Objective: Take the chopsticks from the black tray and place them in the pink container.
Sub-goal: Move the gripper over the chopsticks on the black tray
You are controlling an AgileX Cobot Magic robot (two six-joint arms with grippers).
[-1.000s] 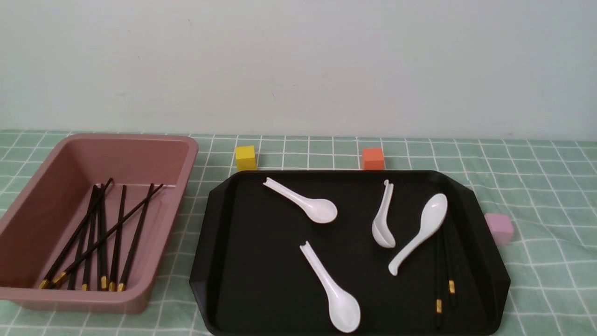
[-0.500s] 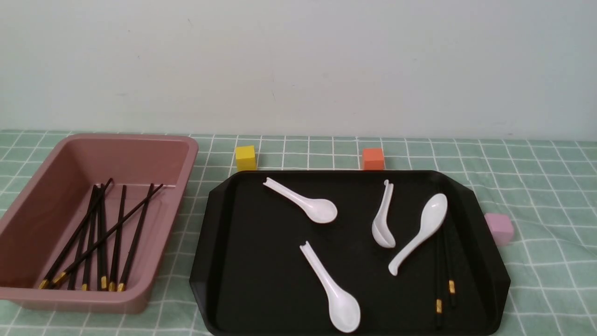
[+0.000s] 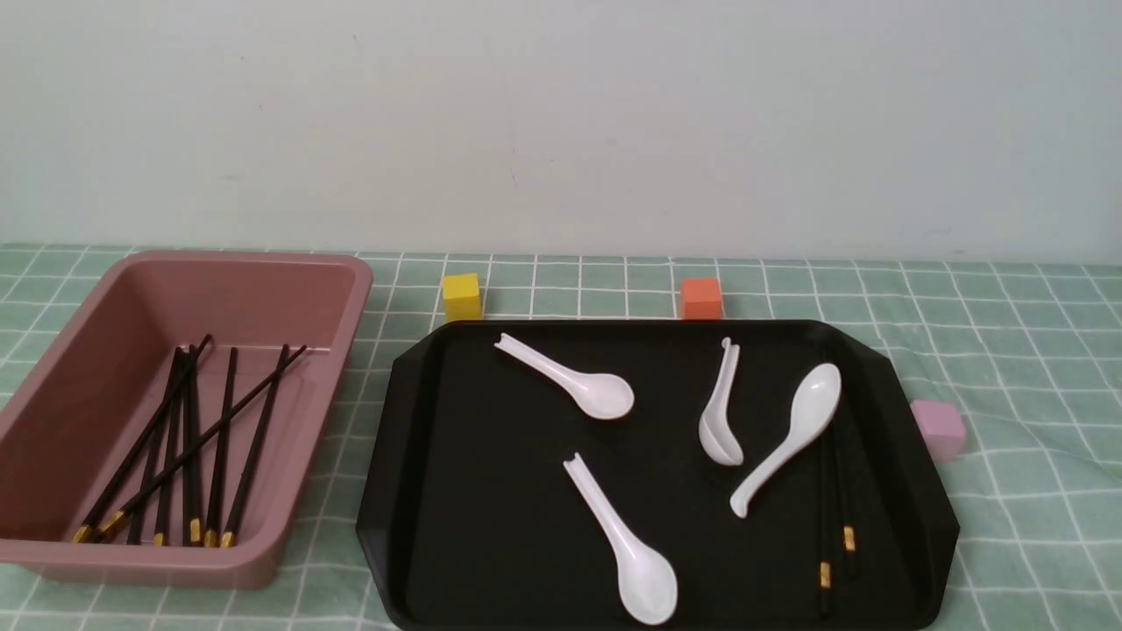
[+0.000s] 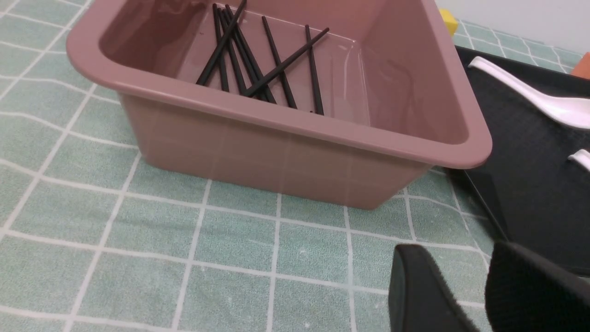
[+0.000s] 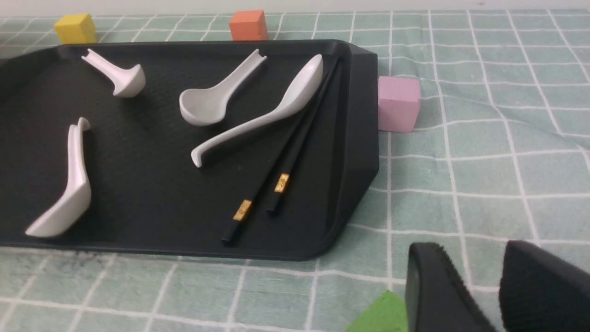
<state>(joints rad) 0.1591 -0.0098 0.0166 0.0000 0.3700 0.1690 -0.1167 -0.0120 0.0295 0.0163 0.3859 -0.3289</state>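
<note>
Two chopsticks (image 3: 825,574) lie on the black tray (image 3: 491,491) near its right edge. They are side by side and almost parallel, with their long axis running from the near edge toward the far one. Their gold-banded thick ends point at the robot and their thin tips point away. The far parts run just beside the bowl of the rightmost of four white soup spoons (image 3: 789,438); whether they touch it is unclear. More chopsticks (image 3: 222,438) lie in the pink container (image 3: 263,259), which stands left of the tray on the green checked tablecloth (image 3: 1034,368). Six gold bands can be counted at its near wall, though overlaps make the exact number of sticks uncertain. Their tips point away and fan out slightly, and one lies slanted across the others toward the far right. Three small cubes sit around the tray: a yellow cube (image 3: 462,296) and an orange cube (image 3: 701,299) behind it, and a pink cube (image 3: 938,429) just off its right side. The left gripper (image 4: 461,249) hangs low over the cloth in front of the container, its fingers parted and holding nothing. The right gripper (image 5: 472,246) is near the tray's near right corner, likewise spread and empty, with a green shape (image 5: 380,316) beside it.
</note>
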